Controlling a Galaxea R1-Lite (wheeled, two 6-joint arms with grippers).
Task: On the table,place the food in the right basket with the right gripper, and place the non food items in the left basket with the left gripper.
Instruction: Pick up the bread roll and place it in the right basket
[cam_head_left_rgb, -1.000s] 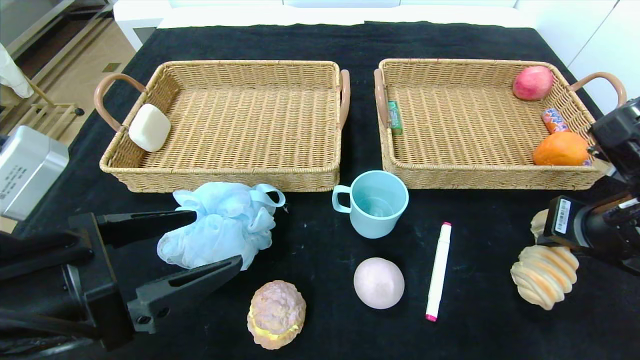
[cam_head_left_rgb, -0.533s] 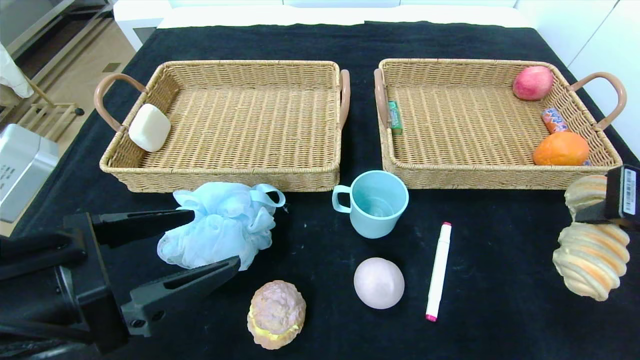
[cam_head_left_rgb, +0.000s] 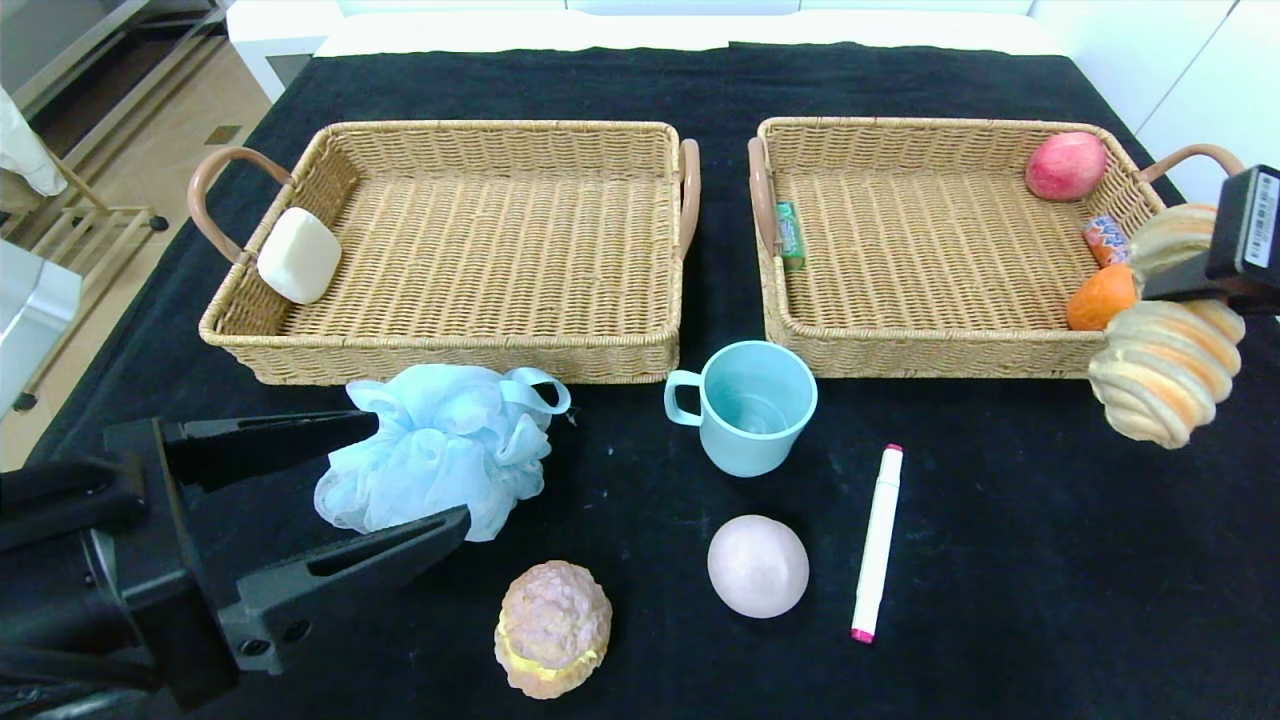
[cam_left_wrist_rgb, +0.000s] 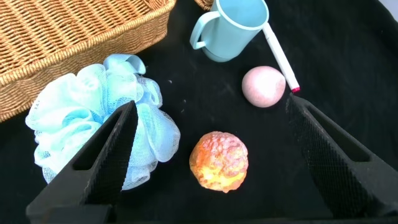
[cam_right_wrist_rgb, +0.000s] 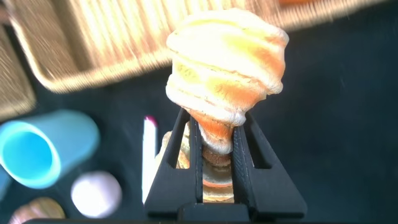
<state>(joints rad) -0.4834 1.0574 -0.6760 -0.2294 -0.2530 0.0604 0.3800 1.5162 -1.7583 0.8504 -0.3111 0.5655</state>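
Head view shows the right gripper (cam_head_left_rgb: 1185, 290) clamped on a ridged bread roll (cam_head_left_rgb: 1160, 375), held in the air at 3 o'clock of the table, over the near right corner of the right basket (cam_head_left_rgb: 960, 355). That basket holds an apple (cam_head_left_rgb: 1066, 165), an orange (cam_head_left_rgb: 1100, 298) and two wrapped snacks. At 8 o'clock the left gripper (cam_head_left_rgb: 400, 475) is spread wide near a blue bath pouf (cam_head_left_rgb: 435, 450), just in front of the left basket (cam_head_left_rgb: 450, 355), which holds a white soap bar (cam_head_left_rgb: 298, 255).
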